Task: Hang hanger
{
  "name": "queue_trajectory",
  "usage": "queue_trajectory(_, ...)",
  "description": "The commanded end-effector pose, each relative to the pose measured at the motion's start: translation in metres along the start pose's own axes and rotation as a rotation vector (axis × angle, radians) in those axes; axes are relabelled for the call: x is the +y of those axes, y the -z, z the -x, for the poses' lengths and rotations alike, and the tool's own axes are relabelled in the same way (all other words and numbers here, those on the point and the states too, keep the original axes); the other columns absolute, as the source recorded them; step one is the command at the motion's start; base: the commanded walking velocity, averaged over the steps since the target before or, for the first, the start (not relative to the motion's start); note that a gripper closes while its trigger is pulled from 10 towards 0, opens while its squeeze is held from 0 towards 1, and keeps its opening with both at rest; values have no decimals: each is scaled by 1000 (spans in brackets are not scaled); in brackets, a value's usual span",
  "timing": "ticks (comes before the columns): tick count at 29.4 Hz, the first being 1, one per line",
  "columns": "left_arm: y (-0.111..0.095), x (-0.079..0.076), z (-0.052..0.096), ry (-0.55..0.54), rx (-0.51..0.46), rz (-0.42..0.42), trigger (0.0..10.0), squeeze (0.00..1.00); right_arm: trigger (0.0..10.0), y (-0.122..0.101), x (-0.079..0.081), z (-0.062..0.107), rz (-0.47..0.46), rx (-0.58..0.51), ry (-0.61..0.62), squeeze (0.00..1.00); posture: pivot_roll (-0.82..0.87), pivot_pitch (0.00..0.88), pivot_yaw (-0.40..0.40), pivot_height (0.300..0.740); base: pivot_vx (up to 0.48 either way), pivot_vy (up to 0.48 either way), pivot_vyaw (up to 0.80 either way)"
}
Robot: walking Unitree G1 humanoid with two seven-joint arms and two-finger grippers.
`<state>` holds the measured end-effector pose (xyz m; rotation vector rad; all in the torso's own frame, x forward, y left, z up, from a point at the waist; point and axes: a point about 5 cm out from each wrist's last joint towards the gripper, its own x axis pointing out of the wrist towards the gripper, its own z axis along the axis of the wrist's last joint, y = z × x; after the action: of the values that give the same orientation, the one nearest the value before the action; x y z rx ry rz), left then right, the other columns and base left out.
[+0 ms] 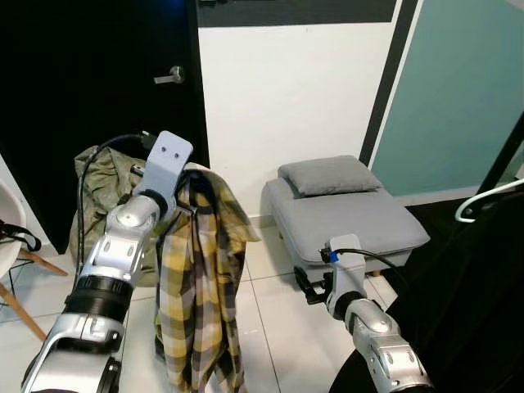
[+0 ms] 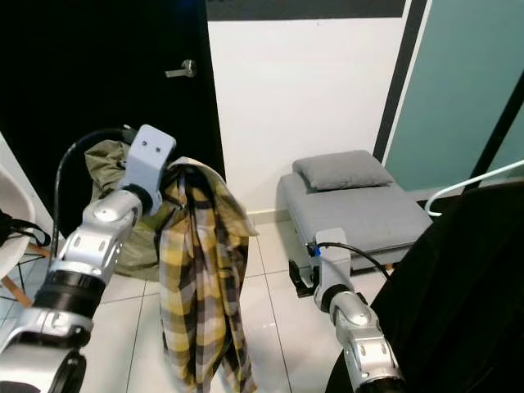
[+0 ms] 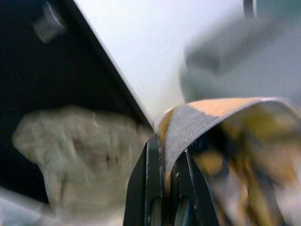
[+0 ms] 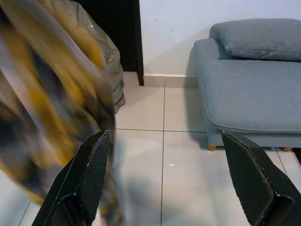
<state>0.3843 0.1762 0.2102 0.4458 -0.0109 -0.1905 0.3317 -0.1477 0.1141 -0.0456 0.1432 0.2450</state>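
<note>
At the near left of the scene, the left gripper (image 3: 164,188) is pinching the collar of a yellow plaid shirt (image 1: 201,286); in the left wrist view its two black fingers (image 3: 148,183) are pressing together on a fold of the fabric. Whether there is a hanger under the cloth cannot be made out. The shirt is hanging free from the raised left arm, its hem dangling above the white tiled floor (image 1: 278,327).

Item, near right: the right gripper (image 4: 164,183) is hovering low with its fingers spread wide and nothing between them, pointing toward the floor and the grey daybed (image 1: 352,217).

Item, far left: an olive garment heap (image 1: 102,184) is sitting against the black door (image 1: 98,82), behind the shirt.

Item, right edge: a white hanger hook (image 1: 483,201) is showing above a dark garment (image 1: 467,295).

Status, as a judgement: the pickup is done and the shirt is being carried; no rail is showing, so the hanging is all left to do.
</note>
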Motion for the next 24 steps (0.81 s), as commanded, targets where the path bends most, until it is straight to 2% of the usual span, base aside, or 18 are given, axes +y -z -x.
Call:
queue_trajectory(1,15,-2,1,19,71,-15,10000,0,10000,5,4,3,7,21,-1,0,40,44,8,740,0,0,0)
queue_trajectory(3,10,-1,0,19,55,1,10000,0,10000,5,4,3,7,22,-1,0,43,44,5,740,0,0,0)
queue_trajectory(5,-29,17,-8,-8,-64,0,10000,0,10000,6,2,3,8,25,-1,0,54,44,-1,740,0,0,0)
queue_trajectory(7,-29,17,-8,-8,-64,0,10000,0,10000,6,2,3,8,25,-1,0,54,44,-1,740,0,0,0)
queue_trajectory(9,-52,29,-12,-17,-133,-21,10000,0,10000,6,0,3,14,28,-2,0,55,44,0,740,0,0,0)
queue_trajectory(10,-52,29,-12,-17,-133,-21,10000,0,10000,6,0,3,14,28,-2,0,55,44,0,740,0,0,0)
queue_trajectory(11,-43,25,-13,25,-98,-79,10000,0,10000,6,0,2,16,26,-1,0,50,47,4,740,0,0,0)
queue_trajectory(12,-43,25,-13,25,-98,-79,10000,0,10000,6,0,2,16,26,-1,0,50,47,4,740,0,0,0)
queue_trajectory(14,-24,14,-11,120,-34,-147,10000,0,10000,5,0,1,19,24,2,0,47,48,3,740,0,0,0)
queue_trajectory(17,-19,9,-9,172,-14,-135,10000,0,10000,5,-1,2,21,24,4,0,50,47,1,740,0,0,0)
queue_trajectory(18,-16,5,-8,229,6,-140,10000,0,10000,6,-2,3,22,27,4,0,50,47,1,740,0,0,0)
queue_trajectory(19,-16,5,-8,229,6,-140,10000,0,10000,6,-2,3,22,27,4,0,50,47,1,740,0,0,0)
queue_trajectory(20,-7,3,-4,341,83,-203,10000,0,10000,7,-2,4,23,32,-8,0,48,51,-3,740,0,0,0)
queue_trajectory(21,-3,3,-2,377,114,-229,10000,0,10000,7,-2,4,24,33,-13,0,48,51,-3,740,0,0,0)
queue_trajectory(23,-1,4,-2,395,130,-241,10000,0,10000,7,-2,4,24,33,-15,0,48,51,-3,740,0,0,0)
queue_trajectory(24,2,6,-1,429,168,-258,10000,0,10000,6,-2,4,25,33,-24,0,49,52,-6,740,0,0,0)
